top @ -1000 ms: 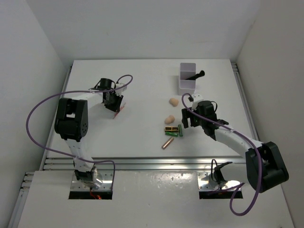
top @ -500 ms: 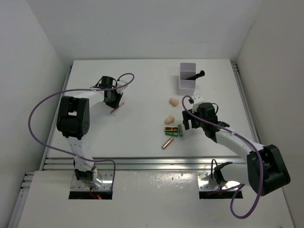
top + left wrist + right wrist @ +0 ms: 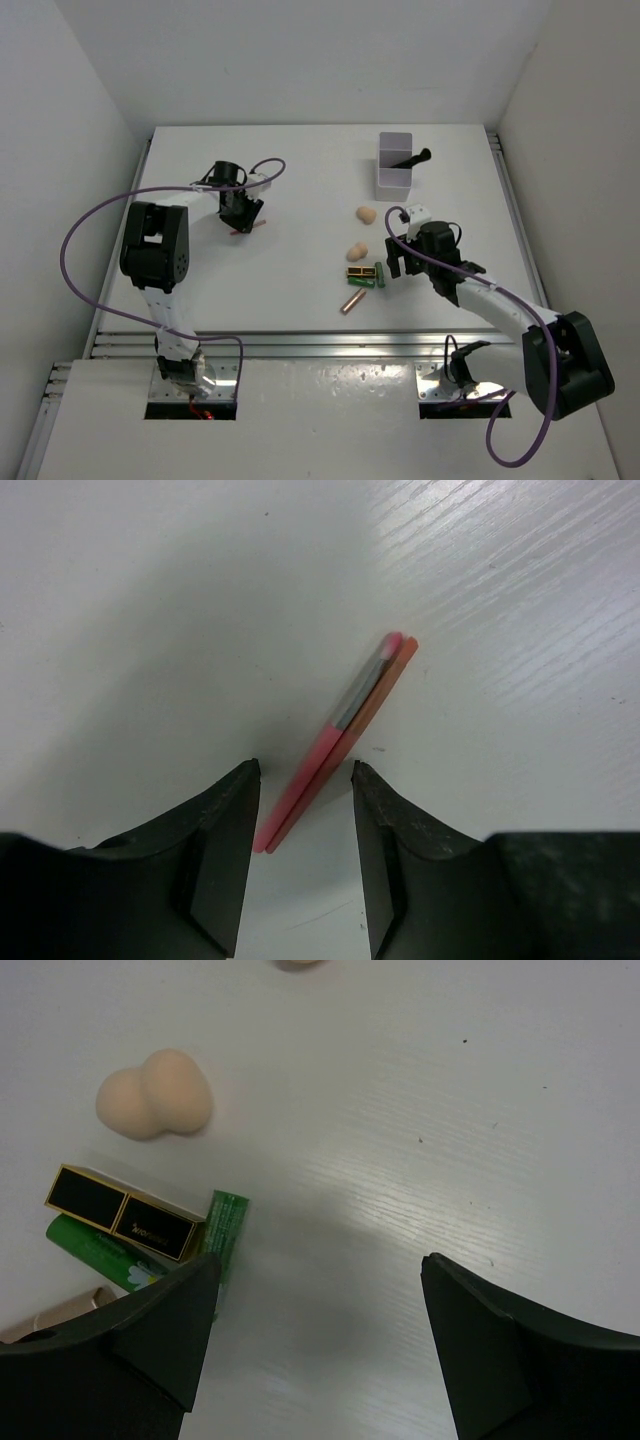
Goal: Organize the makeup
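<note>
Left wrist view: the left gripper (image 3: 305, 780), jaws spread, straddles one end of two pink pencils (image 3: 345, 730) lying flat on the left of the worktop (image 3: 150, 600); this looks like the pickup step, and next it must close squarely on both.

Two pencils (image 3: 345, 720) lie side by side on the table (image 3: 150, 600), near ends between the fingers of the left claw (image 3: 305, 772), far ends ahead and rightward. Tubes (image 3: 130, 1225) lie bunched just left of the right claw (image 3: 320, 1262); one sponge (image 3: 155, 1095) lies ahead-left, another (image 3: 298, 963) farther ahead.
</note>
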You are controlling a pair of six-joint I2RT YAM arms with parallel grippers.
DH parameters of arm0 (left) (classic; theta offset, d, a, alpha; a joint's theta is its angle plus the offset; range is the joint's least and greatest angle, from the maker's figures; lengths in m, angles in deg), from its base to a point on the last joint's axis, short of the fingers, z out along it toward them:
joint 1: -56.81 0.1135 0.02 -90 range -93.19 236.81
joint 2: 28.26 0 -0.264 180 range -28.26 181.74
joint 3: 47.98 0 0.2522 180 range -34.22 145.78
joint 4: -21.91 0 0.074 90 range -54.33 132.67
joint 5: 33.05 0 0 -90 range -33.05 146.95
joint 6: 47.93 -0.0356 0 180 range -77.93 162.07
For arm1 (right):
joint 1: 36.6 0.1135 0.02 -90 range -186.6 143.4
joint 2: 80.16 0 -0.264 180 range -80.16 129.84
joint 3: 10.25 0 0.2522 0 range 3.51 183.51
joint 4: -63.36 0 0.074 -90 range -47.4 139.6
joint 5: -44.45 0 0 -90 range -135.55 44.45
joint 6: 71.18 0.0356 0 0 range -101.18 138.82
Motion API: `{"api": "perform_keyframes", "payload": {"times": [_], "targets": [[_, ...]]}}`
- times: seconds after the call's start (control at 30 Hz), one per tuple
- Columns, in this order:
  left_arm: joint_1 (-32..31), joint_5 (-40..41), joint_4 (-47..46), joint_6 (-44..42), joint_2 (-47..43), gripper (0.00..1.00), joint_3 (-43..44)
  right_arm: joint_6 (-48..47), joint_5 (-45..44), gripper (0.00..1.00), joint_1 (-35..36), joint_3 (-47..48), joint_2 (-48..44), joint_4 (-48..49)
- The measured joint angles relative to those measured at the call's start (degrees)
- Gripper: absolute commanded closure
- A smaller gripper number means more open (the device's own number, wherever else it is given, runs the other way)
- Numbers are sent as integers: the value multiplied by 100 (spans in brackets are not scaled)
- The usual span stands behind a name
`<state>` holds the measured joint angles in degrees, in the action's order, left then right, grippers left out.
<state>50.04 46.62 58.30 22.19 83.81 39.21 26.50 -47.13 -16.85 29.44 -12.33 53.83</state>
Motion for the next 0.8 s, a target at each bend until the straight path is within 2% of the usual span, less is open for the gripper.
{"api": "perform_keyframes", "payload": {"times": [0.4,0.53,0.8], "targets": [[0,-273,323,-195,0,51,96,-2,-2,18,2,-48,-59,2],[0,-389,433,-262,0,54,190,2,0,18,0,-103,-94,2],[0,-400,485,-407,7,56,494,0,2,18,0,-111,-94,0]]}}
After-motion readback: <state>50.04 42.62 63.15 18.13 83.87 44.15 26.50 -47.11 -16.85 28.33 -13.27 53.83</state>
